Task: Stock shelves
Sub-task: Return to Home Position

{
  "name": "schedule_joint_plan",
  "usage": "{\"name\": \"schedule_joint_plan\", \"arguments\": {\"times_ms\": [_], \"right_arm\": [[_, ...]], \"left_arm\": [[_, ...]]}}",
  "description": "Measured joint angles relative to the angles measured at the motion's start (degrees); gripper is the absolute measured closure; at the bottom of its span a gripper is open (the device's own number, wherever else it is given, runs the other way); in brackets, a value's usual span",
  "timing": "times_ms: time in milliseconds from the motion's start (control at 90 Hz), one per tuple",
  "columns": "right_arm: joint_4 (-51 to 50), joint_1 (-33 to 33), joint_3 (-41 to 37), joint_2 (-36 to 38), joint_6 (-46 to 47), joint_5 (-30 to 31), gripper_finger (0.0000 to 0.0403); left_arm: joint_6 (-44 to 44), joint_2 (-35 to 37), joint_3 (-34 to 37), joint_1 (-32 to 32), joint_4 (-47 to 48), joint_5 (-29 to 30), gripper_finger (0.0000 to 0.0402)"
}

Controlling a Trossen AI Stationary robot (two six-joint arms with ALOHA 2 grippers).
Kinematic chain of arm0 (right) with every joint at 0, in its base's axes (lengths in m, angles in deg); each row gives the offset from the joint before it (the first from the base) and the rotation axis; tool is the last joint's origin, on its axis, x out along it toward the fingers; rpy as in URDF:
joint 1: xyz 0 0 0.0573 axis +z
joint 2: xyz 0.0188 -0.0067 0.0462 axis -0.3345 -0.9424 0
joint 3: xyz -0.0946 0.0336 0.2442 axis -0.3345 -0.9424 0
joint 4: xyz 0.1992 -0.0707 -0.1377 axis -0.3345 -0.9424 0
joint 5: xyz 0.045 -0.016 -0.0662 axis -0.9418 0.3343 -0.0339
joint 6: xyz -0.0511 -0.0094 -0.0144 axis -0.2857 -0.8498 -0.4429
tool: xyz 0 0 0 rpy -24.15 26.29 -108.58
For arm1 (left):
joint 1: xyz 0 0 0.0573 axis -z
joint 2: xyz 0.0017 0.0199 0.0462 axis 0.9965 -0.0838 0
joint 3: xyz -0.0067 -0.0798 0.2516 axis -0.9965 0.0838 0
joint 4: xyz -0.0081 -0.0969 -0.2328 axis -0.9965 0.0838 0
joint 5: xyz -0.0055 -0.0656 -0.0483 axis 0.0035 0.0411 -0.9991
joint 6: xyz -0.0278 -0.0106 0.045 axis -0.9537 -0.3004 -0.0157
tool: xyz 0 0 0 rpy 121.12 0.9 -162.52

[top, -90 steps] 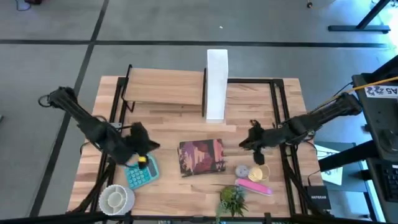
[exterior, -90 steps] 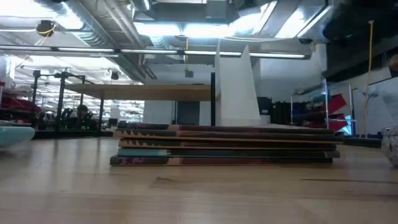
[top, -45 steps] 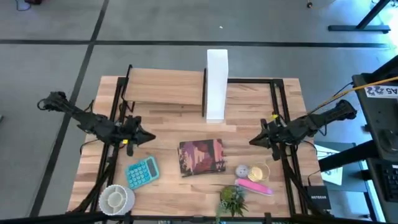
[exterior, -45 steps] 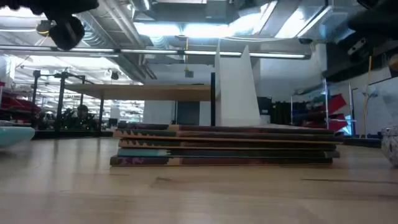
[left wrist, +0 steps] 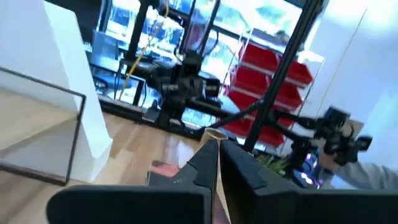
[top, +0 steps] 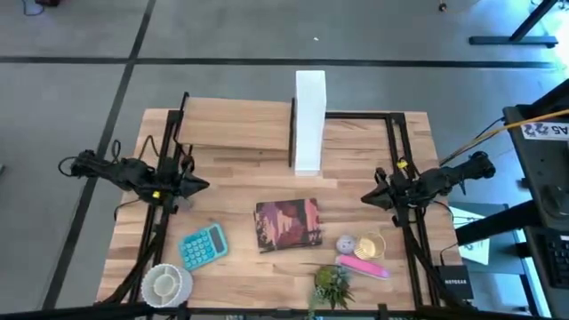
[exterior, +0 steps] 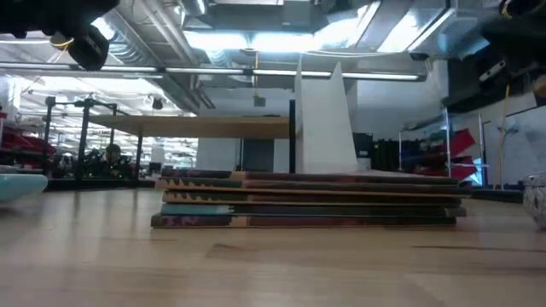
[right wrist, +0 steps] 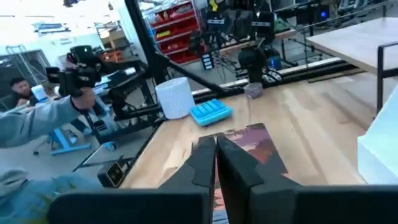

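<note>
The shelves [top: 236,124], a light-wood board on thin black posts, stand at the table's far left, next to a tall white file box [top: 309,120]. A stack of books [top: 288,224] lies mid-table; in the low view the stack [exterior: 307,201] fills the middle. A teal calculator [top: 203,246] and a white bowl [top: 164,283] sit near left. My left gripper [top: 197,186] hovers shut by the left edge, clear of everything, and my right gripper [top: 366,199] hovers shut by the right edge. In the wrist views both the left gripper [left wrist: 215,163] and the right gripper [right wrist: 216,152] hold nothing.
A small plant [top: 333,284], a pink object [top: 362,267] and two small round things [top: 358,244] lie near right. Black frame rails [top: 398,151] run along both table sides. A person [right wrist: 37,118] sits beyond the table's left side.
Both arms have drawn back. My left gripper has risen from beside the calculator and gone toward the table's left edge. My right gripper has pulled away from the round things toward the right edge. No object has moved.
</note>
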Motion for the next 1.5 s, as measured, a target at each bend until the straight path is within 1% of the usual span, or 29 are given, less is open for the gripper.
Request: {"name": "schedule_joint_plan", "arguments": {"times_ms": [56,156,244,278,389,456,533,711,822,989,1067,1156,1200,1500], "right_arm": [[2.65,0.0,-1.62,-0.09,0.0,-1.0,0.0403],[9.56,-0.05,-4.95,-0.03,-0.66,-0.89,0.0403],[10.8,-0.12,-5.29,-0.81,-2.19,-0.8,0.0403],[11.66,-0.36,-5.29,-0.94,-3.23,0.23,0.0403],[13.73,-2.62,-5.29,-0.73,-7.17,0.5,0.0403],[15.27,-4.86,-5.29,-0.65,-9.75,-1.96,0.0403],[14.93,-8.11,-5.29,-0.74,-11.18,-6.5,0.0403],[15.12,-17.06,-5.29,-0.82,-12.65,-15.51,0.0403],[14.97,-22.59,-5.29,-0.82,-13.86,-18.02,0.0403],[11.84,-27.47,-5.29,-0.83,-12.22,-17.97,0.0403],[8.45,-28.3,-5.29,-0.83,-12.27,-16.08,0.0403],[8.22,-28.15,-5.29,-1.13,-12.29,-11.4,0.0403],[8.38,-28.15,-5.29,-1.13,-12.27,-10.2,0.0403],[8.34,-28.15,-5.29,-1.17,-12.27,-9.92,0.0403]], "left_arm": [[-0.47,-0.22,0.23,0.0,0.39,0.44,0.0401],[-0.96,-0.49,1.34,0.0,1.61,0.85,0.0401],[-0.88,-0.22,3.04,-0.01,0.29,1.91,0.0401],[-0.86,-0.22,3.81,-0.03,-0.56,2.06,0.0401],[0.32,-0.23,6.65,-0.14,-3.77,2.12,0.0401],[0.78,-0.24,8.63,-0.66,-5.7,1.83,0.0401],[0.84,-0.18,10.66,-1.51,-7.65,1.09,0.0402],[2.21,-0.24,10.63,-4.02,-7.42,-1.11,0.0401],[3.58,-0.23,10.63,-5.56,-7.1,-1.34,0.0401],[5.57,-0.35,10.63,-7.07,-7.18,0.1,0.0402],[4.86,-0.47,10.63,-7.43,-7.21,0.36,0.0402],[4.43,-0.49,10.65,-7.5,-7.22,0.38,0.0401],[4.36,-0.5,10.65,-7.5,-7.23,0.39,0.0401],[4.36,-0.5,10.65,-7.5,-7.23,0.4,0.0401]]}}
